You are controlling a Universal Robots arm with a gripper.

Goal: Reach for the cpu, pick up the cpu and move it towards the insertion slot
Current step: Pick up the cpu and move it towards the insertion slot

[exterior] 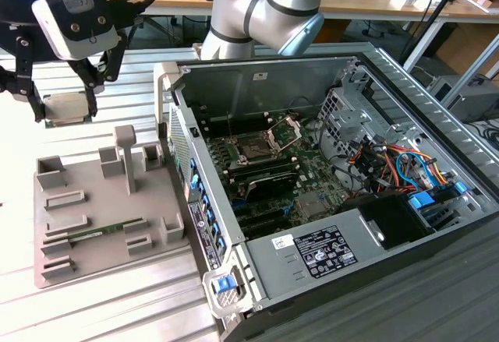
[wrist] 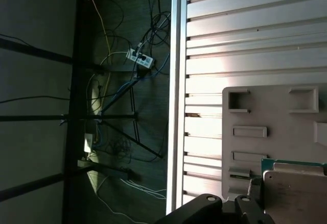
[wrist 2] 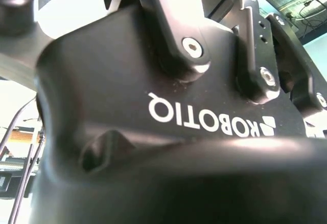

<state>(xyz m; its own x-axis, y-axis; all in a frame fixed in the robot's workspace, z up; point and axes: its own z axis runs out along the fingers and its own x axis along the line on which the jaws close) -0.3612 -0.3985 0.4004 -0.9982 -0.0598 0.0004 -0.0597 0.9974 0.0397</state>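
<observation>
- Jaws stand closed on the chip (exterior: 66, 107), one finger against each of two opposite edges; we judge it gripped and lifted clear of the ribbed tabletop (exterior: 117, 311).
- Seen in the exterior view, the chip hangs beyond the grey tray (exterior: 93, 225), well apart from the open computer case (exterior: 257, 85) on that view's right.
- We read the step in hand as the carry: the pick-up looks done, and the socket (exterior: 255, 151) on the board inside the case lies far off, its silver frame hinged open.
- By our judgement, that carry calls for keeping the chip level, passing over the case's near wall, and stopping squarely above the socket without loosening the grip.
- A green memory stick (exterior: 105, 231) lies in the tray, untouched.
- Only from the exterior view can we judge the gap between chip and socket.
- From the first wrist view we get the chip (wrist: 296, 193) close up, with the tray (wrist: 276, 112) behind it, and cables and a power strip (wrist: 140, 58) on the floor past the tabletop's edge.
- From the second wrist view we get the black housing (wrist 2: 127, 81) of the jaws.
</observation>
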